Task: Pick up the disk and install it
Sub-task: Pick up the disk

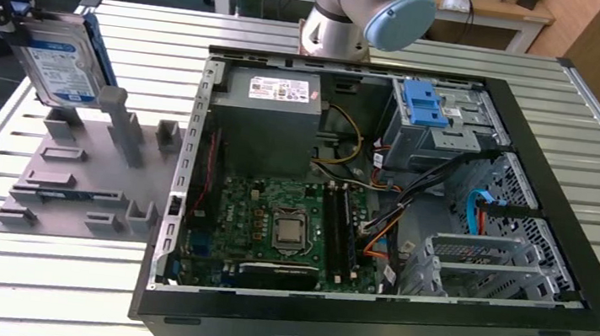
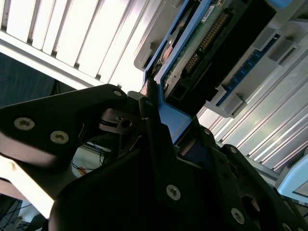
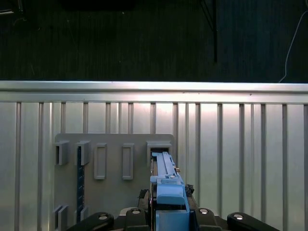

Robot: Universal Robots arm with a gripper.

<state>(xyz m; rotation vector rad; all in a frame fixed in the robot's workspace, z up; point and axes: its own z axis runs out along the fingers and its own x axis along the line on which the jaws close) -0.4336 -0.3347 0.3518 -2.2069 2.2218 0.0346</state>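
The disk (image 1: 60,64) is a silver drive with a white-and-blue label in a blue bracket. It stands on edge at the exterior view's far left, over the grey slotted stand (image 1: 79,168). My gripper (image 1: 15,15) is shut on its top edge. In the first wrist view the blue bracket (image 3: 166,185) runs out from between the black fingers (image 3: 211,220), above a slot of the stand (image 3: 96,144). In the second wrist view the disk's green circuit board (image 2: 204,41) and blue bracket (image 2: 174,120) sit against the gripper (image 2: 159,122). Whether the disk touches the stand I cannot tell.
The open computer case (image 1: 559,274) lies on the slatted metal table (image 1: 61,276), to the exterior view's right of the stand. Inside it are a grey power supply (image 1: 274,101), a motherboard (image 1: 282,225) and a metal cage with a blue latch (image 1: 429,106). The arm's base (image 1: 351,13) stands behind the case.
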